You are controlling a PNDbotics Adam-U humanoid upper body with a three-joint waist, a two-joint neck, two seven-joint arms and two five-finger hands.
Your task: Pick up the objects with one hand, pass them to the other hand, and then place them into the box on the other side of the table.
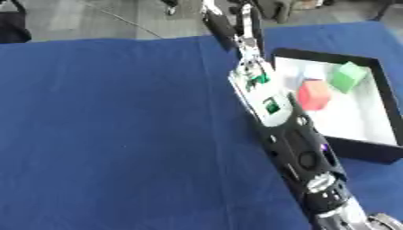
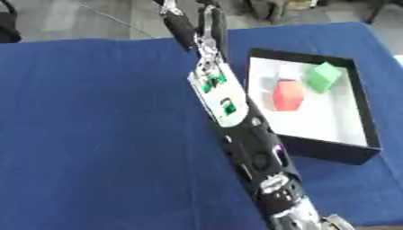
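My right arm comes in from the lower right and runs up across the blue table. Its hand point(image 2: 206, 53) is at the far edge, just left of the box, and its black fingers point(image 2: 181, 26) point straight away from me with nothing in them. The box point(image 1: 329, 55) has a black rim and a white floor and stands at the right. A red block point(image 1: 313, 94) and a green block point(image 1: 348, 77) lie inside it, side by side. My left hand shows in neither view.
A blue cloth point(image 1: 110, 126) covers the table, with bare cloth stretching left of the arm. Grey floor and dark shapes lie beyond the far edge.
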